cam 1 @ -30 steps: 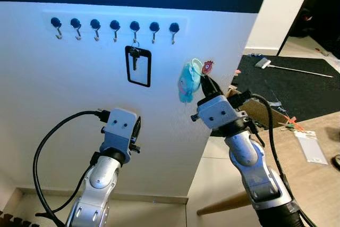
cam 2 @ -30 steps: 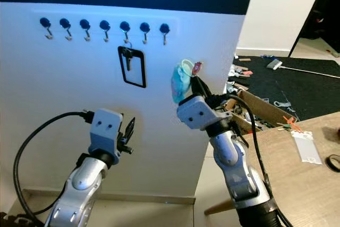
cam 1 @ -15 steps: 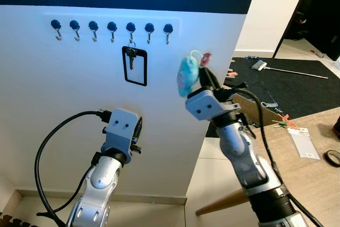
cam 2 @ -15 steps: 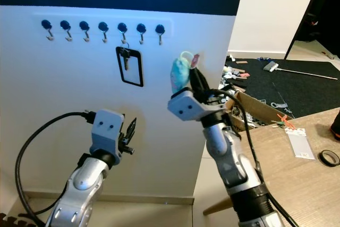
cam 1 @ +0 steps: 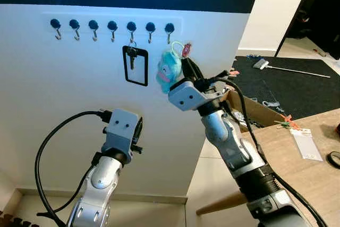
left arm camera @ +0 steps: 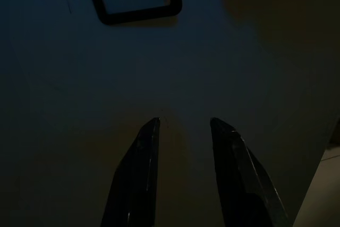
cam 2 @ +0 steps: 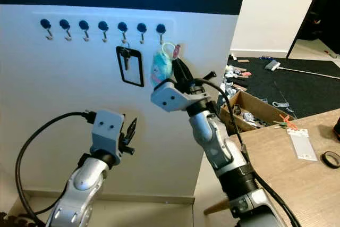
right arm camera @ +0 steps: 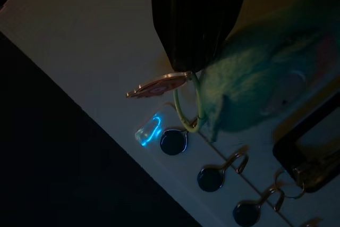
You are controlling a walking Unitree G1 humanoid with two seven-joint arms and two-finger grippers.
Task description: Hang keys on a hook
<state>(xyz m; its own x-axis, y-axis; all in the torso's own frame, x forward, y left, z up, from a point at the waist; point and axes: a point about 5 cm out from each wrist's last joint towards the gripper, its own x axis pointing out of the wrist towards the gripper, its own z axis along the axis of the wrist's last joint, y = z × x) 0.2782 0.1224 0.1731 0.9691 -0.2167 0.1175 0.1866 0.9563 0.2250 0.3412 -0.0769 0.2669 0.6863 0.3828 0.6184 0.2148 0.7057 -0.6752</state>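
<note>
A white wall rail carries a row of several black-knobbed hooks; the rightmost hook [cam 1: 169,28] is bare. A set of keys with a black rectangular frame hangs from a hook two places to its left. My right gripper [cam 1: 186,61] is raised close below the rightmost hook, shut on a keychain with a turquoise plush [cam 1: 165,71], a green ring [right arm camera: 187,115] and a reddish tag [right arm camera: 159,84]. The ring hangs just short of that hook's knob [right arm camera: 173,142]. My left gripper [left arm camera: 183,123] is held low before the wall, open and holding nothing.
To the right the wall ends at a corner. Beyond it lie a cardboard box [cam 1: 249,107], a black rug [cam 1: 289,86] with clutter, and a wooden table [cam 1: 297,163] with a card [cam 1: 306,144] on it.
My right arm has carried the keychain up and to the left, from beside the wall corner to just under the rightmost hook. The left arm has stayed put.
</note>
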